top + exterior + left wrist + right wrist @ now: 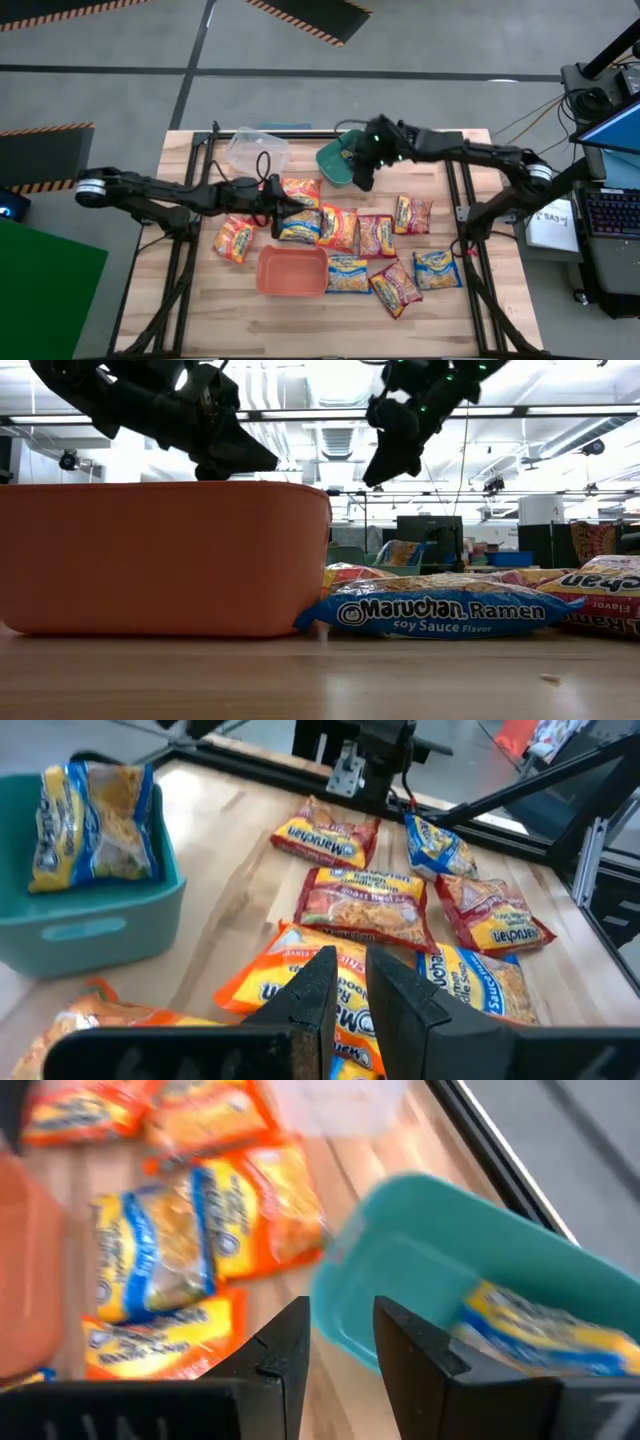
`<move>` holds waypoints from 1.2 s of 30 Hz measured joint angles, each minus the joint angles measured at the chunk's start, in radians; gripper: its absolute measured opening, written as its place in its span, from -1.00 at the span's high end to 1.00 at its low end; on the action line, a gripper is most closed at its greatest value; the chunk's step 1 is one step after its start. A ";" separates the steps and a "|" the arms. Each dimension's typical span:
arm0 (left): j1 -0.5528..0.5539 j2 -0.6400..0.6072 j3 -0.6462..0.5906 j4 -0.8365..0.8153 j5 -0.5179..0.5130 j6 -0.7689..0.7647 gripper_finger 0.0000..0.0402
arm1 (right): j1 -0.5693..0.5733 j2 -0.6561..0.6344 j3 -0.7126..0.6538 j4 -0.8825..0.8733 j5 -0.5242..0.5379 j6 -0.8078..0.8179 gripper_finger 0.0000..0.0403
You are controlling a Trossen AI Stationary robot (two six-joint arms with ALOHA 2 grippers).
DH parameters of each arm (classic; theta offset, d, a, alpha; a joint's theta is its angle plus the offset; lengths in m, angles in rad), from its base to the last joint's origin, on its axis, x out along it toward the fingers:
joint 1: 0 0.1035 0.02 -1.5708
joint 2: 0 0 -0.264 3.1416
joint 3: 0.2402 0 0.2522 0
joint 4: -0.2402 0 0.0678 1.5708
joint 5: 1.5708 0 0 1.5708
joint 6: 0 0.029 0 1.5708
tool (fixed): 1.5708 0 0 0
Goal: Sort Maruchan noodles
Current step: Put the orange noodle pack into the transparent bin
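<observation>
Nearest the low camera sits the orange tub (165, 558), resting on the wooden table (320, 680), with a blue Soy Sauce packet (440, 612) lying flat just beside its right wall. Behind these, the room opens into a bright hall with ceiling lights and shelving.

From above, the table (300, 310) is pale planks on a dark frame, standing on a grey floor with hazard-striped mats; a desk with a keyboard stands off to the right. The Maruchan noodles (345, 235) are scattered across the middle of the table: orange, blue and dark red packets lying flat, several touching or overlapping, most of them between the orange tub (291, 271) at the front and the two tubs at the back. A clear tub (256, 150) stands at the back, left of the teal tub (335, 165).

The teal tub (90, 920) already holds one blue packet (95, 820) (it leans against the tub's wall).

The right gripper (362, 180) hangs at the teal tub's near edge; in its wrist view the fingers (285, 1355) stand a narrow gap apart with nothing between them, above the tub's rim (450, 1270).

The left gripper (285, 212) hovers over the packets left of centre, its fingers (315, 1005) nearly together and empty, above an orange packet (290, 980).
</observation>
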 joint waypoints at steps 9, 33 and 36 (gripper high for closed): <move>0.000 0.051 0.000 0.002 0.002 -0.072 0.80 | 0.078 -0.110 -0.432 0.830 0.000 0.012 0.58; -0.002 0.059 0.000 0.104 0.005 -0.102 0.80 | 0.182 -0.110 -0.572 1.185 -0.054 -0.045 0.69; -0.002 0.059 0.000 0.104 0.005 -0.101 0.80 | 0.190 -0.110 -0.572 1.191 -0.067 -0.067 0.69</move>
